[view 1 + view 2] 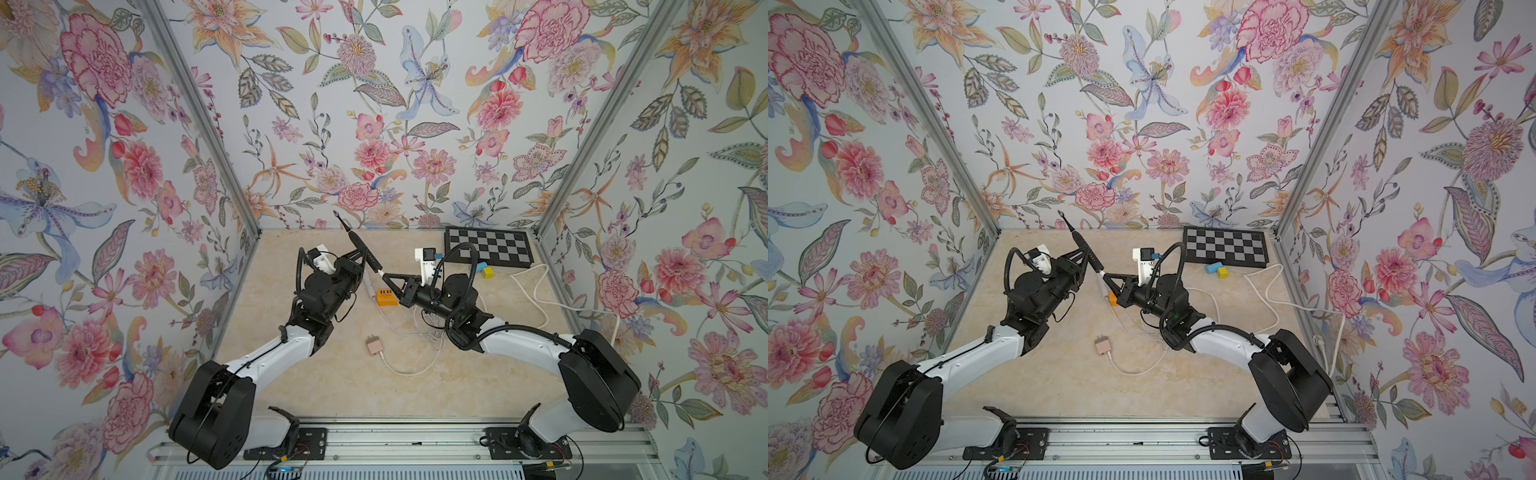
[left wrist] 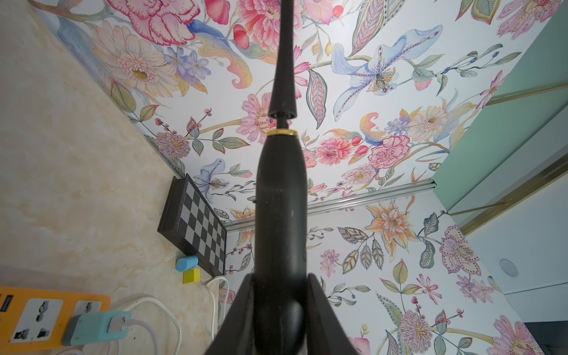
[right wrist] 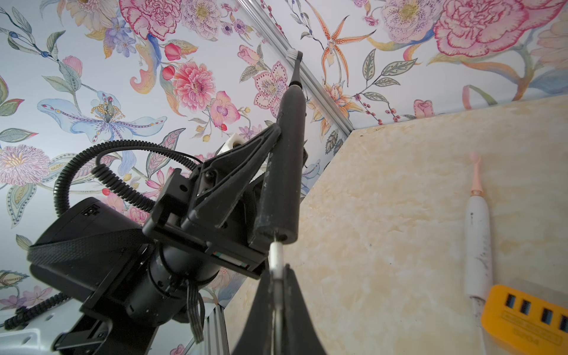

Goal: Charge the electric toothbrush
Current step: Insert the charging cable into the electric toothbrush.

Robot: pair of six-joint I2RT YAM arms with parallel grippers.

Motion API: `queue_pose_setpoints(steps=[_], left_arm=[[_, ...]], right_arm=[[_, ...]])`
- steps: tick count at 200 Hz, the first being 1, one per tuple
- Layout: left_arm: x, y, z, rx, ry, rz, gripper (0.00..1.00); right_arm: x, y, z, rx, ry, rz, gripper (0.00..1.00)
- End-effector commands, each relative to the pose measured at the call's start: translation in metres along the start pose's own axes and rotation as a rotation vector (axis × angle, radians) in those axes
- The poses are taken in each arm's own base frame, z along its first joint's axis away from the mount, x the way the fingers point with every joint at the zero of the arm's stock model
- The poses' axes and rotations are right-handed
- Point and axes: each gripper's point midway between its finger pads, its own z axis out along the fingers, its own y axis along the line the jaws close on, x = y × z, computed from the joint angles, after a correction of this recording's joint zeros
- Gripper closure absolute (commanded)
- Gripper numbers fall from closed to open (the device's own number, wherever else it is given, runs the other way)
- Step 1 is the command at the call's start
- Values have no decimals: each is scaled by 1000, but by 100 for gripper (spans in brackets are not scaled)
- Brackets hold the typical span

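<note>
A black electric toothbrush [image 1: 360,248] [image 1: 1083,248] [image 2: 281,190] [image 3: 282,172] is held tilted above the table, brush head toward the back wall. My left gripper [image 1: 368,261] [image 1: 1090,261] [image 2: 281,282] is shut on its lower handle. My right gripper [image 1: 384,276] [image 1: 1106,276] [image 3: 278,272] is shut on the white plug [image 3: 276,255] of a charging cable. The plug's tip meets the port in the toothbrush's base end. How deep it sits I cannot tell.
A white and pink toothbrush [image 3: 478,239] lies beside an orange power strip [image 1: 386,297] [image 2: 46,316] with a teal charger [image 2: 95,327] plugged in. A pink adapter [image 1: 372,345] with loose white cable lies nearer the front. A checkerboard [image 1: 488,246], blue cylinder [image 1: 482,266] and yellow block [image 1: 488,273] sit back right.
</note>
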Motion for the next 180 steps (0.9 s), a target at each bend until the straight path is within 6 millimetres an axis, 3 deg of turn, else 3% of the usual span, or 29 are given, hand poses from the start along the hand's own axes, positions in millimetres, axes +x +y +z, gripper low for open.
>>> queue_pose_setpoints(steps=[1, 64, 120, 180], left_arm=[[15, -9, 0, 38, 53, -13, 100], [16, -9, 2, 36, 52, -12, 100], [21, -12, 3, 43, 64, -20, 100], [52, -31, 12, 110, 193, 23, 100]], right_arm=[[-33, 16, -3, -19, -101, -40, 99], [-47, 29, -4, -50, -140, -34, 99], [-57, 18, -8, -11, -224, 3, 99], [-62, 26, 8, -82, -214, 16, 100]])
